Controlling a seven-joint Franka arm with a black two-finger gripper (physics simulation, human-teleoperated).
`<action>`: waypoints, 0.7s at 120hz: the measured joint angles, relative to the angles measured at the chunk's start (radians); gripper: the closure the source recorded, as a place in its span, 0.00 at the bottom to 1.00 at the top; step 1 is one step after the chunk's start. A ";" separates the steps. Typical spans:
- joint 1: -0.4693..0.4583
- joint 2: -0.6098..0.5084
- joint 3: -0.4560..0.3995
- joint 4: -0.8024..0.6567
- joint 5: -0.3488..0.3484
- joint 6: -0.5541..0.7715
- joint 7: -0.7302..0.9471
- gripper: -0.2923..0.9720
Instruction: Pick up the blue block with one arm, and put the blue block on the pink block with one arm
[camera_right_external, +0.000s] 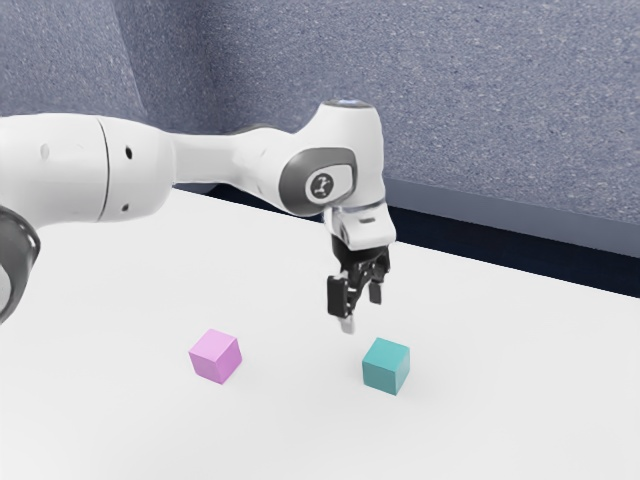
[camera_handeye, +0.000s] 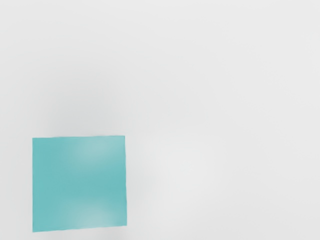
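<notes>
The blue block (camera_right_external: 386, 364), a teal cube, rests on the white table toward the exterior view's right. The pink block (camera_right_external: 215, 355) sits on the table well apart from it, toward the exterior view's left. My gripper (camera_right_external: 360, 308) hangs above the table, a little up and to the left of the blue block, without touching it. Its fingers stand open with nothing between them. In the wrist view the blue block (camera_handeye: 79, 184) lies flat on the table, off to one side of the point under my hand.
The white table (camera_right_external: 500, 420) spreads widely around both blocks. Its far edge (camera_right_external: 500, 235) runs behind the gripper, with a dark gap and a grey-blue wall beyond. My white arm reaches in from the exterior view's left.
</notes>
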 joint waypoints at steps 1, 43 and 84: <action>-0.001 0.004 0.000 0.001 0.001 0.001 0.000 0.23; -0.029 0.082 0.005 0.035 0.126 0.048 -0.058 0.23; -0.029 0.165 0.013 0.098 0.068 0.062 -0.158 0.23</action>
